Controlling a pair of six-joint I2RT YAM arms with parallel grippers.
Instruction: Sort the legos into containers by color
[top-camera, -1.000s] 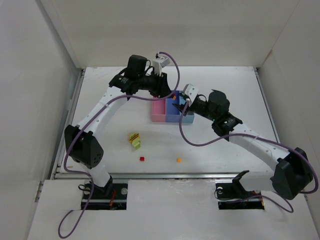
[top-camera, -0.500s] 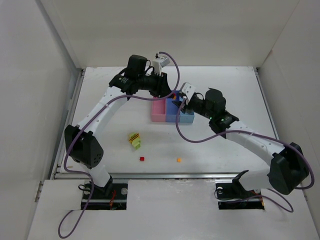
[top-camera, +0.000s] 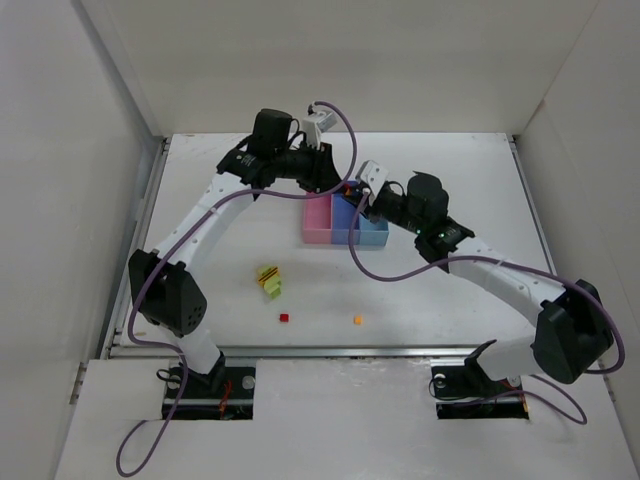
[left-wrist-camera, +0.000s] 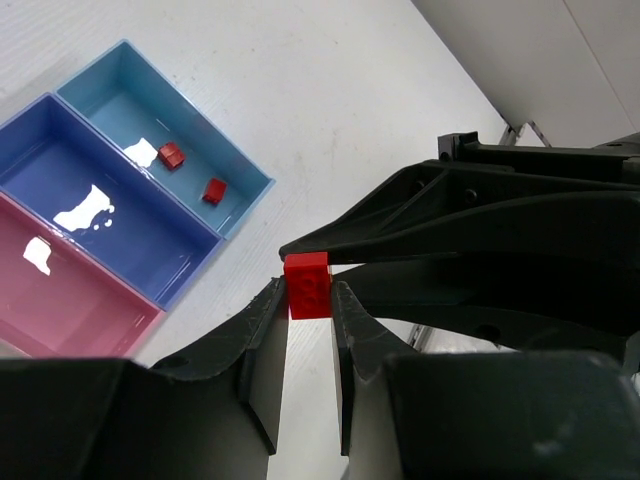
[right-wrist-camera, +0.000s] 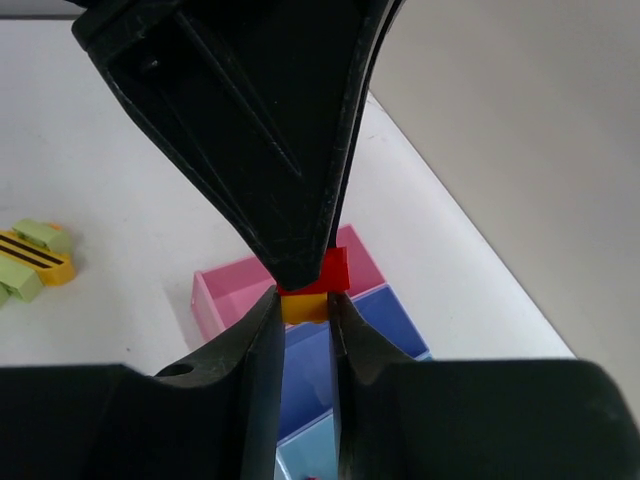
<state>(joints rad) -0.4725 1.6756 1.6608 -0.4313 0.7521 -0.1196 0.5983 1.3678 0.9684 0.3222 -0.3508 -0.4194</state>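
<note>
Legos in hand: red brick (left-wrist-camera: 307, 285) pinched in the left gripper (left-wrist-camera: 307, 300), jaws narrow on it; orange brick (right-wrist-camera: 305, 310) stuck to its underside and clamped in the right gripper (right-wrist-camera: 303, 303), jaws just as narrow. Both bricks up in the air over the containers (top-camera: 318, 224).

Probably a pull-apart of the stuck pair. Grip each brick squarely on its flat sides, draw straight apart along the studs without twisting, and stay above the tray in case of a slip.

Look to the left wrist view for the sorting so far: two red bricks (left-wrist-camera: 172, 153) in the light blue bin (left-wrist-camera: 130, 95), with no sight of the orange piece. Look to the right wrist view for that orange piece and the yellow-green clump (right-wrist-camera: 30, 255). Look to the top view for a loose red brick (top-camera: 284, 318) and a loose orange brick (top-camera: 357, 320), well apart from the tray.
</note>
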